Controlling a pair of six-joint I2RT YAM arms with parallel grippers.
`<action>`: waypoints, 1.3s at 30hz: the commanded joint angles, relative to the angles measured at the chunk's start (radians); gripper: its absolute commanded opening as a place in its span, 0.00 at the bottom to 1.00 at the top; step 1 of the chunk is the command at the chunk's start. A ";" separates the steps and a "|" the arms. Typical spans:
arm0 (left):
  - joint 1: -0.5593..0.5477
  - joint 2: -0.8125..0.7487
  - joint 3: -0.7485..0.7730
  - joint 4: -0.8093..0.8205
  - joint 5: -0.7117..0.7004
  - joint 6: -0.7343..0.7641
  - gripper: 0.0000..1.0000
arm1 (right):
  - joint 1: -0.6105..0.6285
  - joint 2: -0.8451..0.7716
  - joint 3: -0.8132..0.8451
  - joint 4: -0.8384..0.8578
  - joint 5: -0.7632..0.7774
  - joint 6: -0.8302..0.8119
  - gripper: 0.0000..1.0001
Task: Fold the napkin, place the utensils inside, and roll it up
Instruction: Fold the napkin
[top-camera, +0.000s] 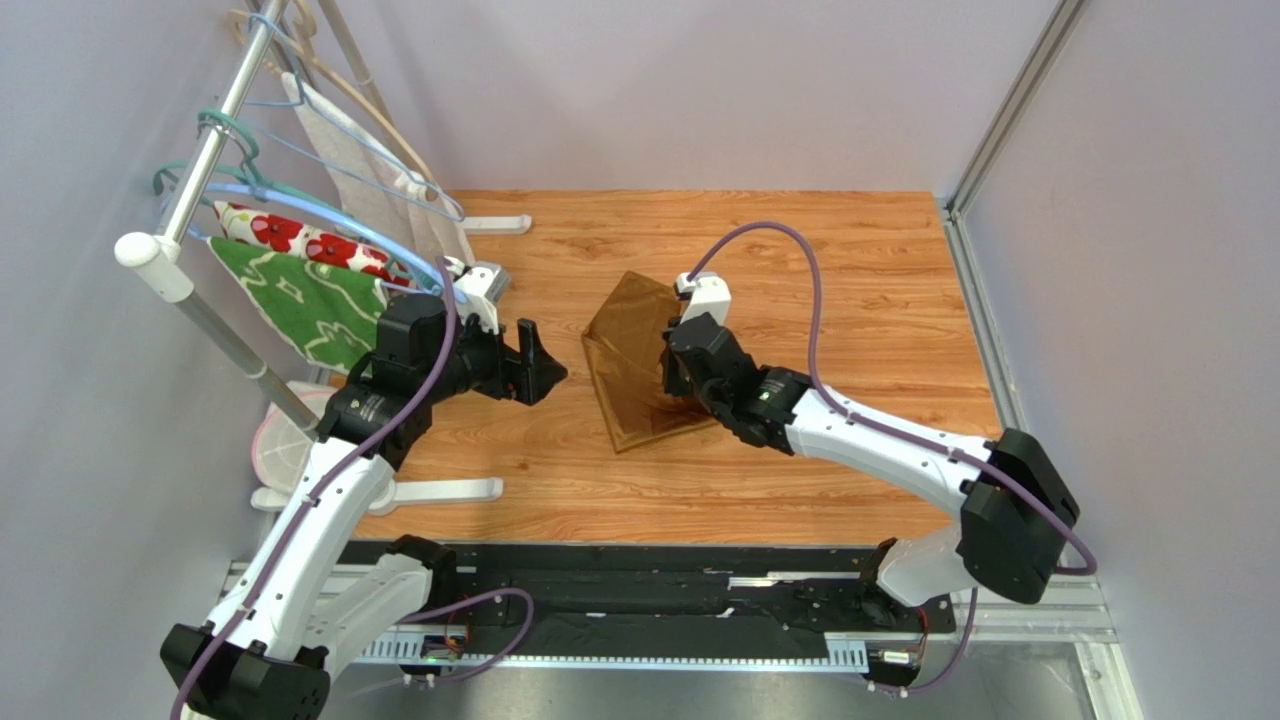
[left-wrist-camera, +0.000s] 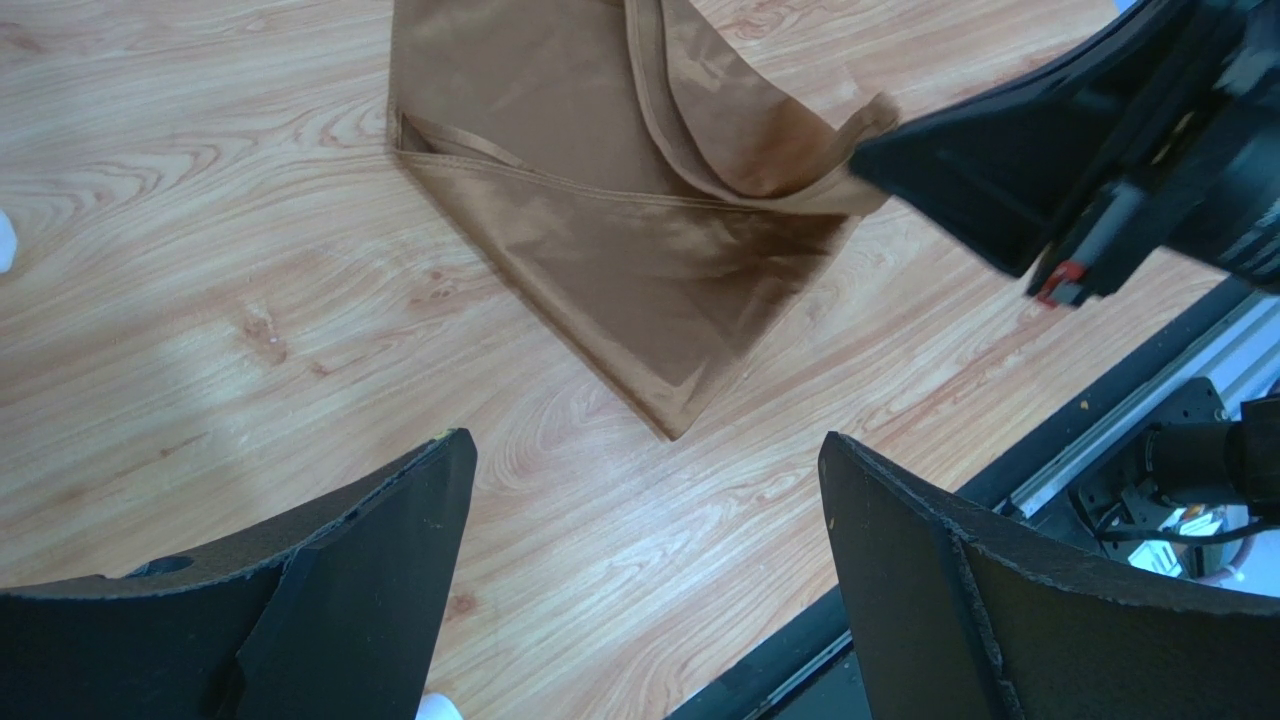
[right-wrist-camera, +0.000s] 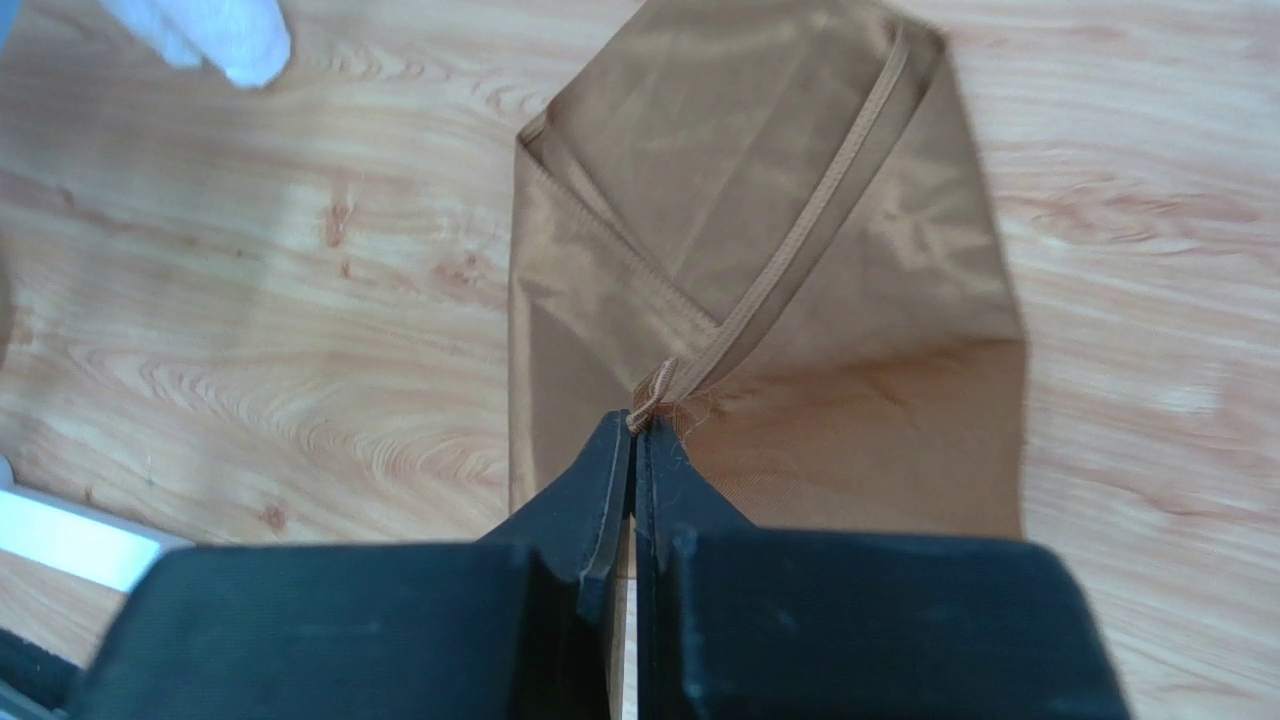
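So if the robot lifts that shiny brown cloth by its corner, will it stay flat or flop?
Probably flop: the napkin looks thin and drapes in soft folds where the right gripper pinches its corner. Its sheen suggests it may slide easily. A push would likely bunch it up.

left arm (top-camera: 323, 510): up from near-left base, elbow bent, forearm reaching forward and right
left end effector (left-wrist-camera: 643, 458): fingers spread wide, nothing between them, tips aimed toward the other arm
right arm (top-camera: 887, 443): stretched low from near-right base, leaning left toward centre
right end effector (right-wrist-camera: 633, 435): fingers pressed together, pinching a hemmed corner of the napkin (right-wrist-camera: 751, 195)
spacing: end effectors near, not touching
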 joint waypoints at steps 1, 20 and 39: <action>0.006 -0.015 0.000 0.021 0.002 -0.001 0.94 | 0.041 0.060 -0.008 0.084 0.002 0.049 0.00; 0.006 -0.005 -0.001 0.021 0.002 0.000 0.94 | 0.130 0.215 -0.030 0.164 0.022 0.109 0.00; 0.006 0.019 -0.004 0.021 -0.004 -0.001 0.94 | 0.177 0.227 0.001 0.156 -0.050 -0.006 0.57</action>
